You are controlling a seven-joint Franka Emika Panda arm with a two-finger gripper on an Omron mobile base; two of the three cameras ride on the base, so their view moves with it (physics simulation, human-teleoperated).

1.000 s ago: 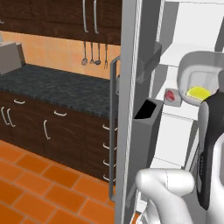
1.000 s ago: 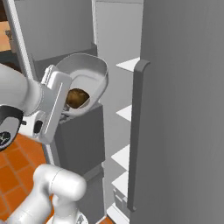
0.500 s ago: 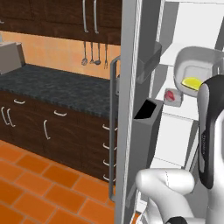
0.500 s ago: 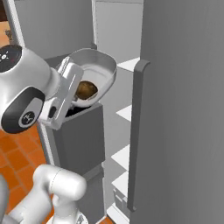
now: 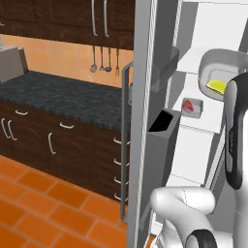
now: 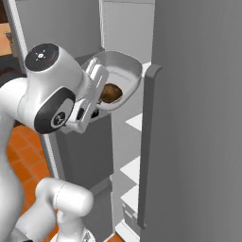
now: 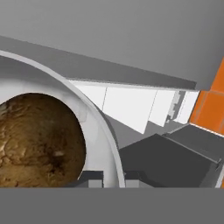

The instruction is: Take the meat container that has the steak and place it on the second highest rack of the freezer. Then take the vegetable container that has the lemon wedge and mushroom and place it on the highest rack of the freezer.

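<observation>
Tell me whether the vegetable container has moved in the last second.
Yes. The vegetable container has risen a little, above and beside the meat container in the freezer.

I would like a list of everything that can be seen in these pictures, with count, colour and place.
vegetable container: one, grey, tilted, held by the gripper high in the open freezer
lemon wedge: one, yellow, in the vegetable container
mushroom: one, brown, in the vegetable container
meat container: one, grey, on a white freezer shelf
steak: one, red, in the meat container
freezer: one, grey, white inside, door open
utensils: four, grey, hanging on the orange wall
counter: one, dark speckled, left
floor: orange tiles
gripper: one, shut on the tray rim
</observation>
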